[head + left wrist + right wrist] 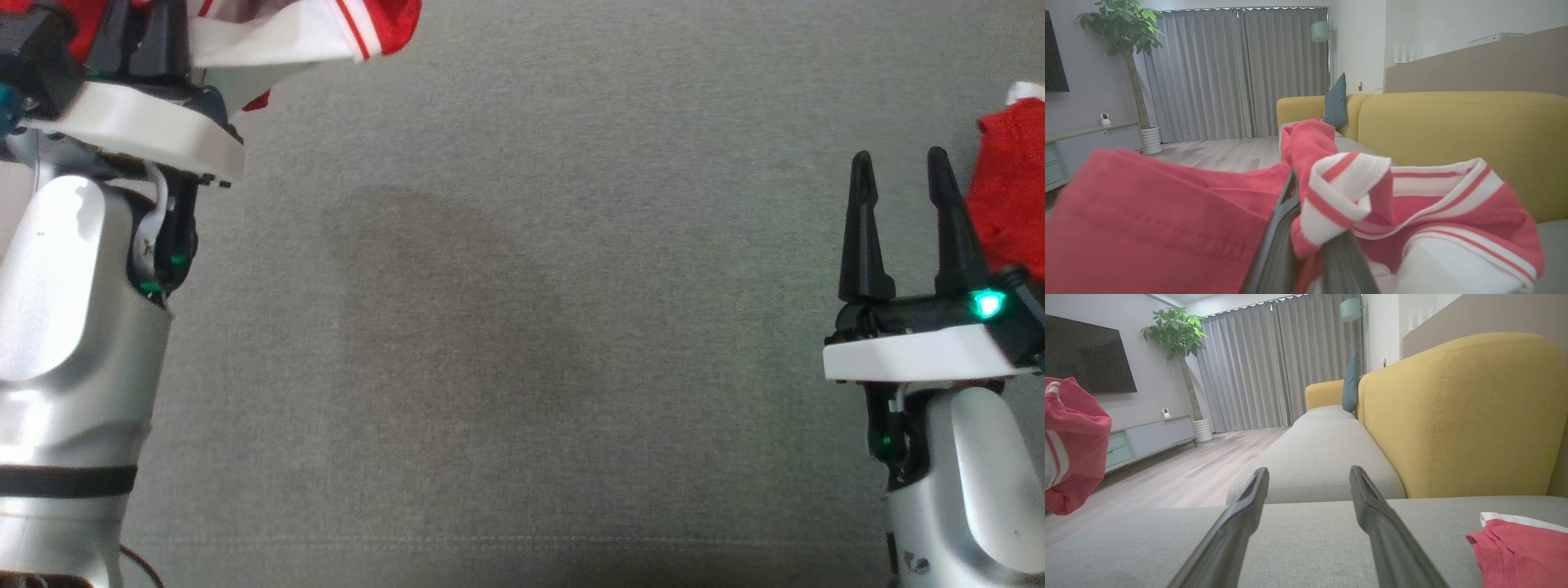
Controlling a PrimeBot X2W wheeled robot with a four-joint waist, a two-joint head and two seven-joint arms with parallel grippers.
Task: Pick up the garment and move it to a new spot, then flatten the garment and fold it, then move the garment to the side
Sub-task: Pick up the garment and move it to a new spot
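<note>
The garment (pixel 310 33) is red with white striped trim. It hangs bunched at the top left of the head view, lifted off the grey sofa seat (pixel 522 327). My left gripper (pixel 155 33) is shut on it, fingers mostly buried in the cloth. In the left wrist view the two dark fingers of the left gripper (pixel 1310 228) pinch a striped cuff of the garment (pixel 1167 212). My right gripper (pixel 900 163) stands open and empty low at the right, just over the seat. The right wrist view shows the right gripper (pixel 1308 471) with the garment (pixel 1073 437) hanging at its far left.
A second piece of red cloth with a white edge (pixel 1012 196) lies on the seat just right of my right gripper, also seen as red cloth (pixel 1519 551). The yellow sofa backrest (pixel 1453 416) rises beyond it. A wooden floor, cabinet and potted plant (pixel 1175 330) lie off the seat's edge.
</note>
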